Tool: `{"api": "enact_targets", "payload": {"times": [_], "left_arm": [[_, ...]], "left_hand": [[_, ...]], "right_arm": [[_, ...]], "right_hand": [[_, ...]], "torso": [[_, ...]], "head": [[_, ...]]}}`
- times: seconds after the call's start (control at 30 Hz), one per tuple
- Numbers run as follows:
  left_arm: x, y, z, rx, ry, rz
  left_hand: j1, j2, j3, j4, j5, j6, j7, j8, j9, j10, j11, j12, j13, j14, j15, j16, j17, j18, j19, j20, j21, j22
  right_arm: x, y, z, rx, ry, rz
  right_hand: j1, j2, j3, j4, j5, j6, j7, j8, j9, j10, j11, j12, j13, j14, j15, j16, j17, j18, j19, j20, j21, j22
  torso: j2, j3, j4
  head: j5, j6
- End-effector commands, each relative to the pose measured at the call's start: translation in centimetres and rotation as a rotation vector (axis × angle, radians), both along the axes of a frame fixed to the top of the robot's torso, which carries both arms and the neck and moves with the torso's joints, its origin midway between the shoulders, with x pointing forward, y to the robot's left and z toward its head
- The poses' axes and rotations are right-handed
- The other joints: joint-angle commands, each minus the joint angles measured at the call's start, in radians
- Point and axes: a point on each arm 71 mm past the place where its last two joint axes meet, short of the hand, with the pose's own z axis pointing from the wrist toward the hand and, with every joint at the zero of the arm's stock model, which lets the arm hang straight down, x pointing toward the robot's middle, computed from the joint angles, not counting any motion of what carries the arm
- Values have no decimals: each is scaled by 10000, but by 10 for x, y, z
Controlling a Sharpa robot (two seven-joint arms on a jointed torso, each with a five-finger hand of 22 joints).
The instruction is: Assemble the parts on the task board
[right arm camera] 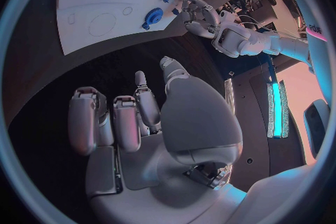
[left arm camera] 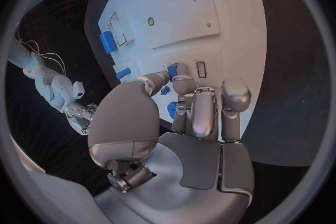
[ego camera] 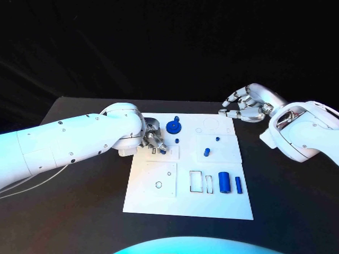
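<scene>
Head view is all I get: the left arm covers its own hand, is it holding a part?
Observer: Yes, the left hand pinches a small blue part at its fingertips, over the task board.
Operator: And the right hand, carrying anything?
Observer: No, the right hand holds nothing; its fingers are apart, over the black table beside the board.
Operator: Anything else near the left fingers?
Observer: A narrow rectangular slot lies just beyond them.

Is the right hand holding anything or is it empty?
Empty. The right hand hovers over bare table beyond the board's far corner, fingers loosely apart with nothing between them in the right wrist view.
</scene>
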Motion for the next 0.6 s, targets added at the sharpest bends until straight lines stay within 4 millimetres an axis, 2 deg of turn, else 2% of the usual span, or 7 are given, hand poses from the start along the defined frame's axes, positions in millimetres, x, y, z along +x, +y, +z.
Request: {"api": "enact_targets", "payload": {"times": [0.03,0.6], "left_arm": [[-2,-2,-3,142,232,-196],[-1,1,-3,165,88,-38]], "left_hand": [[-48,58,-191,68,18,84,-12,-68,-36,37,17,65,60,367,-49,54,13,-64,73,-3,45,23],[-268,225,-1512,748,9,248,-31,-97,-120,105,2,271,288,373,-65,47,24,-92,190,-35,100,158]], "right_arm": [[-1,0,0,-41,25,55],[-1,0,0,-32,15,42]], "right_hand": [[-32,79,0,45,42,-47,8,56,11,-7,-32,-32,10,682,-50,-18,1082,99,-42,8,-32,1090],[-56,73,-20,74,55,-53,8,58,11,-20,-32,-45,-4,669,-52,-51,1031,106,-59,6,-62,1071]], "torso": [[-1,-3,2],[-3,-3,-1]], "head": [[-8,-10],[-19,-11]]}}
